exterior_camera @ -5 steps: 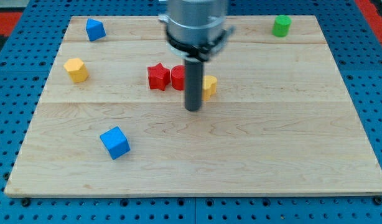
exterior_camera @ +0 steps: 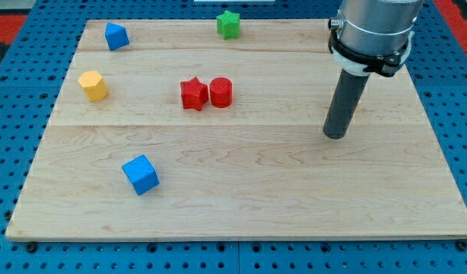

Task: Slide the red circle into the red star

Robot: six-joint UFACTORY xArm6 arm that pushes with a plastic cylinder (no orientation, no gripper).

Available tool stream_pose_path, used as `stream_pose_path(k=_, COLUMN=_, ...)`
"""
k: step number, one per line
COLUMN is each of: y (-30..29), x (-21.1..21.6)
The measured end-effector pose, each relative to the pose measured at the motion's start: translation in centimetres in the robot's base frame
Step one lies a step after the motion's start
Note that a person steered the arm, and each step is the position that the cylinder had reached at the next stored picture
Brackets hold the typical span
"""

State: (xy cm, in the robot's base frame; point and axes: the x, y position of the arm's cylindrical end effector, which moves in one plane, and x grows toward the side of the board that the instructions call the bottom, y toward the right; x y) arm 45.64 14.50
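Observation:
The red circle (exterior_camera: 220,92) sits just right of the red star (exterior_camera: 193,94) near the board's middle, and the two touch. My tip (exterior_camera: 335,135) rests on the board far to the view's right of both, well apart from them. No block touches the tip on its visible sides. A thin orange sliver shows at the rod's right edge (exterior_camera: 354,114); what it belongs to is hidden.
A green star (exterior_camera: 228,23) lies at the view's top centre. A blue block (exterior_camera: 115,36) is at the top left, a yellow block (exterior_camera: 93,85) below it, and a blue cube (exterior_camera: 141,174) at the lower left. The wooden board (exterior_camera: 241,205) lies on a blue pegboard.
The rod moved from beside the red circle to the view's right. The yellow block next to the circle is gone from there. The green star is uncovered; the green cylinder at top right is now hidden.

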Motion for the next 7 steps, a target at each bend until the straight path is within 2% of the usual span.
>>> stream_pose_path(k=1, y=-2.4, x=-6.9)
stream_pose_path(k=2, y=-6.1, x=-10.4)
stream_pose_path(k=6, y=-7.7, x=-10.3)
stream_pose_path(k=7, y=-14.0, x=-10.3)
